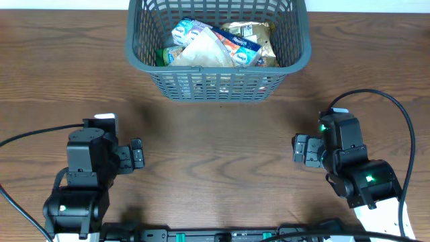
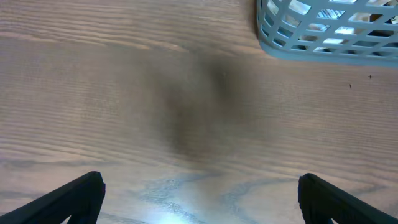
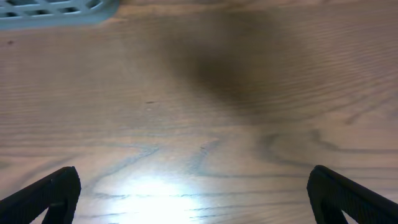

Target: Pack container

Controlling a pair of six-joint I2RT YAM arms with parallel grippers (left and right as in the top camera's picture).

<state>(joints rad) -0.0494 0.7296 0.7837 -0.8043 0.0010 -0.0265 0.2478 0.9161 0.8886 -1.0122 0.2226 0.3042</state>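
A large grey-blue rectangular plastic basket with slotted lattice sides point(image 1: 215, 86) stands at the far middle of a brown wood-grain worktop point(image 1: 215, 134), well apart from both robot arms in the overhead view. Several crumpled packets lie inside it. A white-and-blue packet point(image 1: 188, 31) sits at the far left and a gold-and-tan foil bag point(image 1: 259, 37) at the right. A pale triangular wrapper point(image 1: 205, 52) lies across the middle, with a blue-and-orange packet point(image 1: 240, 46) beside it. A small green item point(image 1: 161, 57) rests against the left wall. The printing on them is too small to read.

The left gripper point(image 1: 138, 154) sits at the near left of the worktop and the right gripper point(image 1: 300, 149) at the near right, a broad stretch of wood between them. A black cable point(image 1: 405, 134) arcs over the right arm.

In the left wrist view, the left gripper point(image 2: 200, 186) has its jaws parted wide, the black tips at either bottom corner with only wood grain between them. A rounded corner of the basket point(image 2: 323, 37) shows at the upper right.

In the right wrist view, the right gripper point(image 3: 193, 180) likewise has its jaws spread wide over the wood. A sliver of the basket point(image 3: 56, 9) shows along the upper left edge.
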